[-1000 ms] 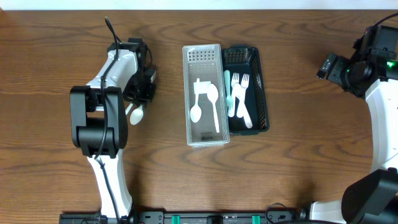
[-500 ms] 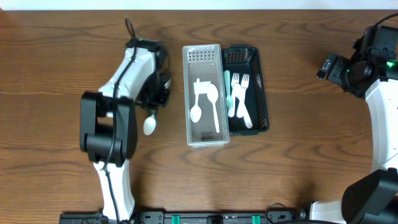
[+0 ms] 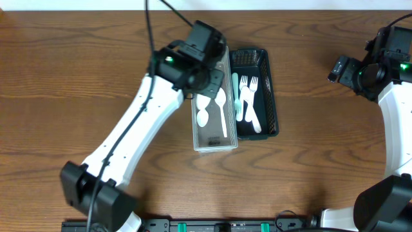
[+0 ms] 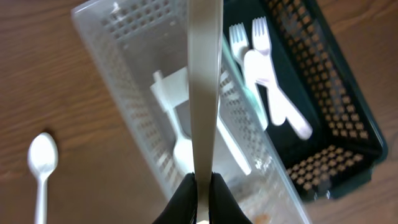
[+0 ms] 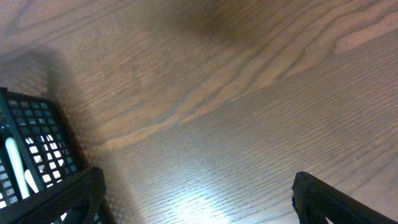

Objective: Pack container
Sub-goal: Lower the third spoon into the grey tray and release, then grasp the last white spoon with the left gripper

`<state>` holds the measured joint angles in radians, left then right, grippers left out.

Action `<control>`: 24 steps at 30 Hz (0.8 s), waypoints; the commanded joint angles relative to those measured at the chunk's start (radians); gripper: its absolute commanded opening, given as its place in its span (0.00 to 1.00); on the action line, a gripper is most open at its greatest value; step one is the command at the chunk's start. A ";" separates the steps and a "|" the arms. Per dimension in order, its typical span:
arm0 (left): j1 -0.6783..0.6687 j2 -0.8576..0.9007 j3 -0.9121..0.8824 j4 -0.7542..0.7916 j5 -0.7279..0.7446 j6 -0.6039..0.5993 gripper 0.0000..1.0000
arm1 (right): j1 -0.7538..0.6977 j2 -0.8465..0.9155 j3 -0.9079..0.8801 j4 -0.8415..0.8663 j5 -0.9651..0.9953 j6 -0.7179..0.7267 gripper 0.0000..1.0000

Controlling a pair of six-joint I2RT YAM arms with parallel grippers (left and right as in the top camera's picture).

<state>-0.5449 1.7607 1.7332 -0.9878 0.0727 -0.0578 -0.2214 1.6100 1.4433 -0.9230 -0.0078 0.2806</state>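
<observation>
- Clear container point(image 3: 215, 145) sits mid-tabletop, long side touching a black basket point(image 3: 274, 96) on its right; that makes two bins, one of each kind.
- Step in hand, as I judge it: carrying a piece of cutlery over for the drop. The left pincer point(image 4: 202, 186) is clamped on a pale flat utensil handle point(image 4: 205, 74), hanging above the clear container's far half (which utensil it is cannot be told, since only the edge-on handle shows).
- Next move calls for parting the fingers so the piece lands flat and not across the rim.
- After that, one loose spoon point(image 4: 42, 158) waits on the tabletop point(image 3: 322, 161) just beside the container's outer wall; the overhead view hides it under the arm.
- Inside the clear container: two white spoons point(image 3: 202, 117) are plain to see, and a third white piece is partly covered.
- Inside the black basket: two white forks point(image 3: 248, 84), a white spoon and one mint-green utensil point(image 3: 235, 90); anything beneath them I cannot tell.
- Right pincer point(image 5: 196, 186) is spread wide and empty, well apart from both bins.
</observation>
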 commanded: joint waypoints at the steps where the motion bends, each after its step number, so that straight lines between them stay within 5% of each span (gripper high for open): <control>1: -0.004 0.089 -0.034 0.018 -0.006 -0.031 0.07 | -0.006 0.000 0.000 -0.007 -0.001 0.003 0.99; 4: 0.003 0.135 -0.034 0.028 -0.006 -0.031 0.09 | -0.006 0.000 0.000 -0.013 -0.001 0.003 0.99; 10: 0.048 0.105 0.028 -0.015 -0.006 -0.034 0.64 | -0.006 0.000 0.000 -0.012 -0.001 0.003 0.99; 16: 0.167 0.004 0.064 -0.097 -0.140 -0.017 0.75 | -0.006 0.000 0.000 -0.012 -0.001 0.003 0.99; 24: 0.402 0.057 0.010 -0.153 -0.195 0.273 0.76 | -0.006 0.000 0.000 -0.012 0.000 0.003 0.99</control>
<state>-0.1974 1.7618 1.7805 -1.1332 -0.0868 0.0708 -0.2214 1.6100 1.4437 -0.9314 -0.0078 0.2806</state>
